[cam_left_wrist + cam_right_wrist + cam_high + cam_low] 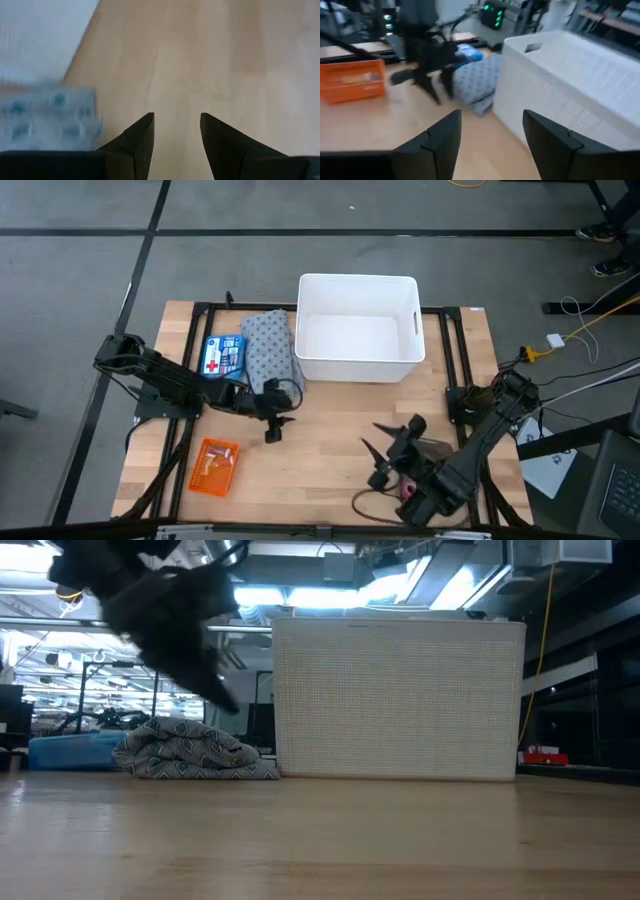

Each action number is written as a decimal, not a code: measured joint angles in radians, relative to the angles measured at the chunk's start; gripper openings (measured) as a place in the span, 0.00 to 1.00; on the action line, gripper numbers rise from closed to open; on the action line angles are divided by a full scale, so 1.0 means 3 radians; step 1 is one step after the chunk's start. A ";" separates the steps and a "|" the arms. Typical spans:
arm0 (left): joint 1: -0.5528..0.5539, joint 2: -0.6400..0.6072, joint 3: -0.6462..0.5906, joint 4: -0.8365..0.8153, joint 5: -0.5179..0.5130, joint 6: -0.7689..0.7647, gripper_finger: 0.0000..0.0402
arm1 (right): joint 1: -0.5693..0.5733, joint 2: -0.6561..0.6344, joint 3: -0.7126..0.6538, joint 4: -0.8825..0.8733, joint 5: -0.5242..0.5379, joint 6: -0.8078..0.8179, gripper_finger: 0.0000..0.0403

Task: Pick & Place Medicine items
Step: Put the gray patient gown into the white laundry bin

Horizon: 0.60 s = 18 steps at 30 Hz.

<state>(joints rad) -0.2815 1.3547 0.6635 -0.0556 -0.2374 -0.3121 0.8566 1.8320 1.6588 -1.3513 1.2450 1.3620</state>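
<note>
Left gripper [273, 430] reaching over bare tabletop [320, 450] nr grey cloth [270, 350], fingers spread, empty, right gripper [385, 448] hovering near-right, pointing twd white bin [358, 328], jaws apart, empty

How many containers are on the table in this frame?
2: a white bin at the table's far middle, beside the grey patterned cloth, and a small orange tray near the front left. The flat blue box isn't counted; smaller ones may be hidden.
</note>
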 joint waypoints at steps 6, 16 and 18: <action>-0.0237 -0.0005 -0.0001 -0.0179 -0.0577 -0.0231 0.39 | -0.0284 0.0091 -0.0003 0.0002 -0.0016 -0.0135 0.53; -0.0406 -0.0009 0.0143 -0.0829 -0.1577 -0.0508 0.39 | -0.0537 0.0239 -0.0003 0.0015 -0.0154 -0.0217 0.53; -0.0405 -0.0009 0.0160 -0.0942 -0.1629 -0.0573 0.39 | -0.0568 0.0269 -0.0004 0.0012 -0.0264 -0.0230 0.53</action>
<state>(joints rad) -0.4031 1.3521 0.7116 -0.3384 -0.7260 -0.4840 0.6861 1.9128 1.6577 -1.3476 1.1659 1.2930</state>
